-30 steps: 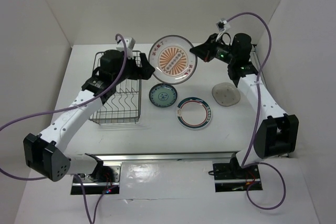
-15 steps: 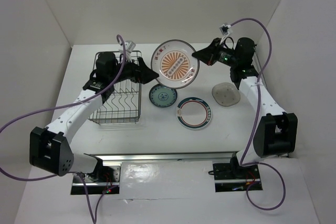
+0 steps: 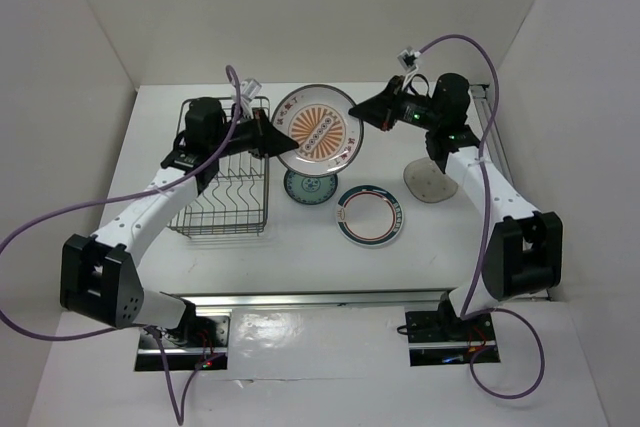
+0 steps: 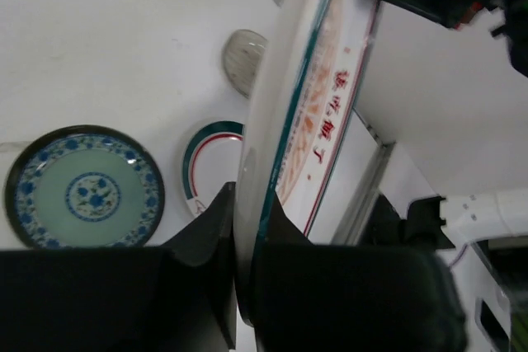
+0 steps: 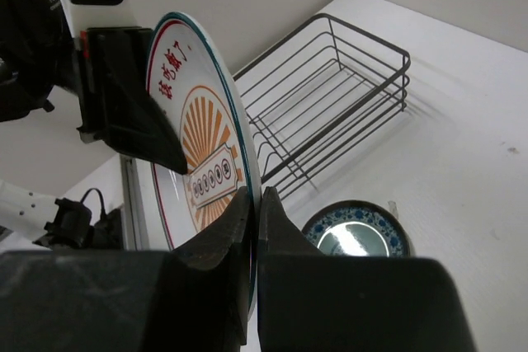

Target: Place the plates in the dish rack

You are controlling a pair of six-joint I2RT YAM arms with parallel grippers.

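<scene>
Orange-centred plate [image 3: 318, 130] clamped by both jaws.

White desk [image 3: 300, 257], white walls [image 3: 350, 7] at 9, 12 & 3; silver rail [image 3: 320, 298] along 6 edge.

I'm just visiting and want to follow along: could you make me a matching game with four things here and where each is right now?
Things:
1 sunburst plate
2 teal-blue plate
3 greyish-beige plate
4 dish rack

Places:
A flat on the table, far right
B at the left, no plate seen in it
C held up off the table, tilted
D on the table, just under the raised plate

Pairs: 1-C, 2-D, 3-A, 4-B
</scene>
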